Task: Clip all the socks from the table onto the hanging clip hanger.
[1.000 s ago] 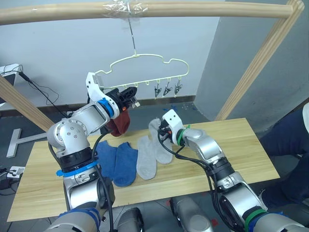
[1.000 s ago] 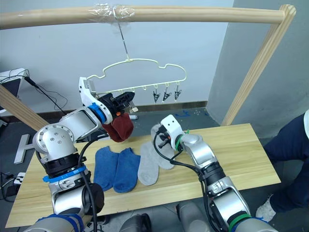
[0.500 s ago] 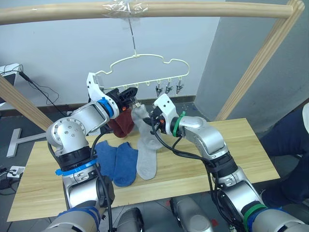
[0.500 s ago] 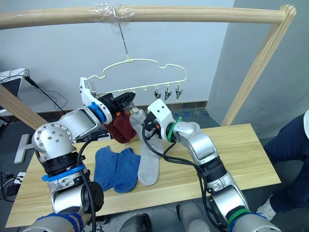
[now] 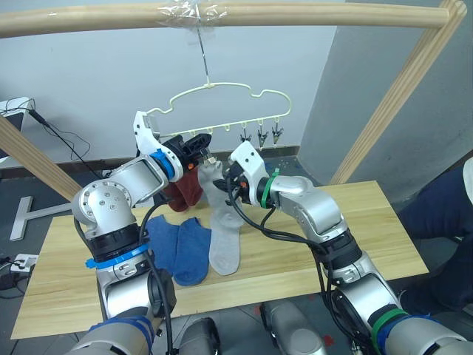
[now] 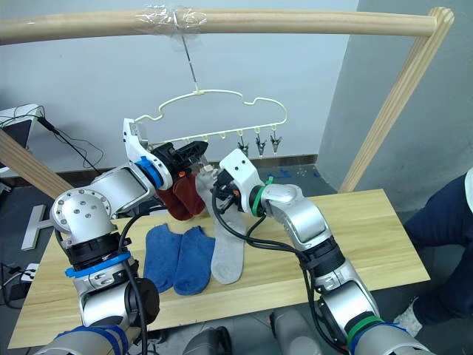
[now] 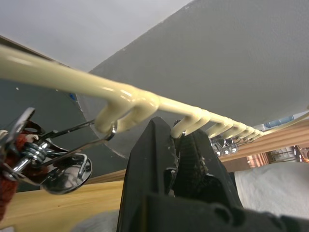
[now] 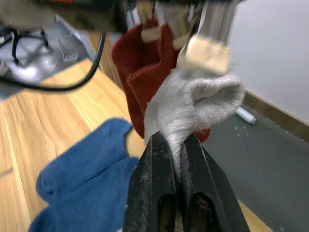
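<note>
The pale-yellow clip hanger (image 5: pixel 214 92) hangs by its hook from the top pole. My left gripper (image 5: pixel 199 148) is shut on one of its clips (image 7: pixel 178 133) under the lower bar. Beside that clip, rust red socks (image 5: pixel 188 191) hang clipped. My right gripper (image 5: pixel 225 181) is shut on a light grey sock (image 5: pixel 220 211), holding its cuff (image 8: pixel 203 94) up against the clip's pads (image 8: pixel 207 53). On the table (image 5: pixel 355 222) lie a second grey sock (image 5: pixel 224 255) and two blue socks (image 5: pixel 177 248). Three free clips (image 5: pixel 260 137) hang at the hanger's right end.
Pale wooden frame poles run across the top (image 5: pixel 310 13) and slant down at the right (image 5: pixel 392 96) and left (image 5: pixel 29 159). A person's dark-blue leg (image 5: pixel 443 214) is by the table's right end. Cables and a stand (image 5: pixel 22 214) lie on the floor at left.
My right gripper has lifted a grey sock off the table and carried it up and left to the clip held by my left gripper. The left arm has stayed in place.
</note>
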Motion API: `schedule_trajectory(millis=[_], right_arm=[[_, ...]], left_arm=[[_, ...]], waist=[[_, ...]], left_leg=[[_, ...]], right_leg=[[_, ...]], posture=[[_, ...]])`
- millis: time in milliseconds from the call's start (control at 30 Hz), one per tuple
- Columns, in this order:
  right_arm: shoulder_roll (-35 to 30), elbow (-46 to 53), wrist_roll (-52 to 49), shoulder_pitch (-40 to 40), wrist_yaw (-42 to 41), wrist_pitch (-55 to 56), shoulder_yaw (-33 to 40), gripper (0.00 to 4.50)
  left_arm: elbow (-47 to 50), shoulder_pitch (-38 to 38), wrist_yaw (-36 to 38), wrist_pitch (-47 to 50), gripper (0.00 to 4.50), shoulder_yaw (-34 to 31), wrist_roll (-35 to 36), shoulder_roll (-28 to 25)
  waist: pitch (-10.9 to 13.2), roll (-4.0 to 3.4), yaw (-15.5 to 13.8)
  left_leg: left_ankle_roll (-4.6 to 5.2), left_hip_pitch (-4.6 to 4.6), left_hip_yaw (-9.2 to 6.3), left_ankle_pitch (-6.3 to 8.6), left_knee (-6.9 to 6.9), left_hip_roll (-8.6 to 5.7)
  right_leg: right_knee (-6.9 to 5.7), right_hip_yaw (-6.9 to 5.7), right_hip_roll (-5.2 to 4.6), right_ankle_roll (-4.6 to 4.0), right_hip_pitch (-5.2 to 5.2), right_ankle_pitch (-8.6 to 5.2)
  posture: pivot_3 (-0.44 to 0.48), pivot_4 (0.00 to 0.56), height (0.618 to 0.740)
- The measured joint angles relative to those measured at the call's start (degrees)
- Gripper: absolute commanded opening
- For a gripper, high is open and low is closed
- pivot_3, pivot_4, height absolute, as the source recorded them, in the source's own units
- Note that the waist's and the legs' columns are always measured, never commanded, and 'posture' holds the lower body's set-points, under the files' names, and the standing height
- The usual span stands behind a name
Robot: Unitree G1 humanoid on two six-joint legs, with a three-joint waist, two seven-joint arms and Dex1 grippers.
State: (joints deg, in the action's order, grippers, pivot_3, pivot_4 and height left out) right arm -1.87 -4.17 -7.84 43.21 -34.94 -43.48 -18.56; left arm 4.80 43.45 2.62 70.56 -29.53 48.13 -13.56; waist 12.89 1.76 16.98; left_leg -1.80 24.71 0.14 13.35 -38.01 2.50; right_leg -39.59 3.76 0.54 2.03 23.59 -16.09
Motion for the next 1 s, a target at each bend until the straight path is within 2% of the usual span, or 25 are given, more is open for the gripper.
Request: schedule_trajectory(millis=[300, 1000], right_arm=[[0.01, -2.49, 1.47, -0.56, 1.4, -0.83, -2.54, 0.02], [-0.28, -2.82, 1.96, 4.97, 1.68, -3.31, -0.65, 0.02]], left_arm=[[0.0, 0.0, -0.72, -0.01, 0.15, 0.02, 0.29, 0.11], [0.0, -0.03, -0.72, 0.0, 0.15, 0.52, 0.38, 0.08]], waist=[[0.0, 0.0, 0.0], [0.02, -0.01, 0.11]], left_leg=[[0.0, 0.0, 0.0, 0.0, 0.0, 0.0], [0.0, 0.0, 0.01, 0.0, 0.03, 0.0]], right_leg=[[0.01, 0.01, 0.0, 0.0, 0.0, 0.0], [0.06, 0.01, 0.0, 0.0, 0.0, 0.0]], posture=[[-0.331, 0.214, 0.74], [-0.347, 0.222, 0.74]])
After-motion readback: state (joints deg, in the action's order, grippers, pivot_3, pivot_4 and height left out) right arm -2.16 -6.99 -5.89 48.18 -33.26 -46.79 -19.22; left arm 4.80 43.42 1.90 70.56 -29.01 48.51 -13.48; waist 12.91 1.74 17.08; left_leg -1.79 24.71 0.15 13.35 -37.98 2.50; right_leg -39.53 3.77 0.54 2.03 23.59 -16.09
